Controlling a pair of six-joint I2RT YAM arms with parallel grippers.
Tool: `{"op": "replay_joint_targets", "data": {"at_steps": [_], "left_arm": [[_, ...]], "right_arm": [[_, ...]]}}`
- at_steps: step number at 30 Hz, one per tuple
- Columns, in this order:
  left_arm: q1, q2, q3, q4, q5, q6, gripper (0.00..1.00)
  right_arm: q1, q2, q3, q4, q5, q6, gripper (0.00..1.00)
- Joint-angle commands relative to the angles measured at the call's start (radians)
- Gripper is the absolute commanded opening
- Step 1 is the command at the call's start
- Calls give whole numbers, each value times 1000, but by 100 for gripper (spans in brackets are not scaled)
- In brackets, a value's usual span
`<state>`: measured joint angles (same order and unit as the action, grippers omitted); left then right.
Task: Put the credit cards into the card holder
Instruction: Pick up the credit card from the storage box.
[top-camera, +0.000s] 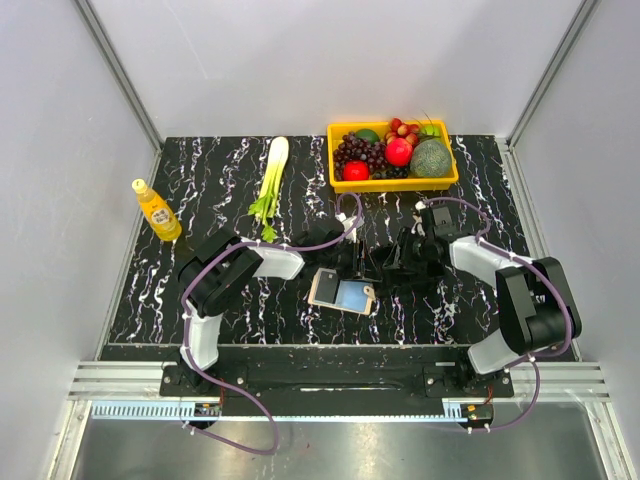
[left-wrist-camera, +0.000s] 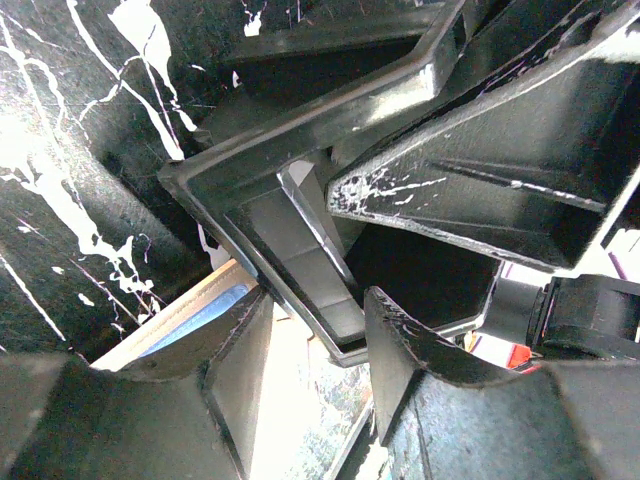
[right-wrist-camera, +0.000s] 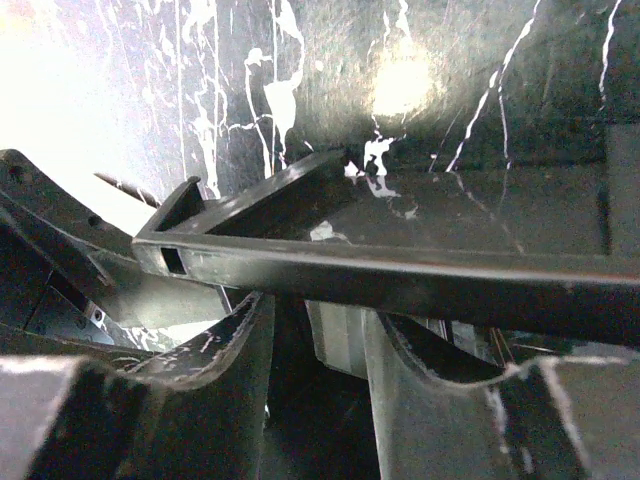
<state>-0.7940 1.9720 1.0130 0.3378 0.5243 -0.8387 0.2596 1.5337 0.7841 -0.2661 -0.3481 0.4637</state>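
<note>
Left pincer (left-wrist-camera: 320, 305) near open card holder (top-camera: 343, 291)

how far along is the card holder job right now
Done: the small beige folding card holder lies open on the black marbled table, blue panel up. In hand: the left gripper and right gripper meet just behind it. The wrist views show only dark flat shapes there, no clear card. Still to do: no card visibly sits in the holder, so the inserting remains.

glossy black angular frame (left-wrist-camera: 300, 215) poked between the left gripper (left-wrist-camera: 320, 310) fingers, tan folding card holder (left-wrist-camera: 165, 327) peeked out underneath, black marble table with white veins (left-wrist-camera: 70, 200) behind
</note>
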Motion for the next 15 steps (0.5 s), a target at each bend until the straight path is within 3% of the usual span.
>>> {"op": "replay_joint_targets", "data": {"at_steps": [1, 9, 11, 12, 15], "left_arm": [[-7, -10, 27, 44, 17, 13, 45], [-7, -10, 29, 44, 19, 12, 45], [-8, -9, 29, 44, 19, 12, 45], [-8, -12, 27, 44, 19, 12, 45], [-7, -15, 22, 43, 17, 13, 45]], "right_arm": [[4, -13, -22, 50, -80, 13, 43], [4, -60, -39, 77, -84, 53, 30], [4, -75, -39, 77, -78, 53, 21], [4, -82, -37, 71, -66, 50, 22], [6, -118, -20, 7, 27, 24, 48]]}}
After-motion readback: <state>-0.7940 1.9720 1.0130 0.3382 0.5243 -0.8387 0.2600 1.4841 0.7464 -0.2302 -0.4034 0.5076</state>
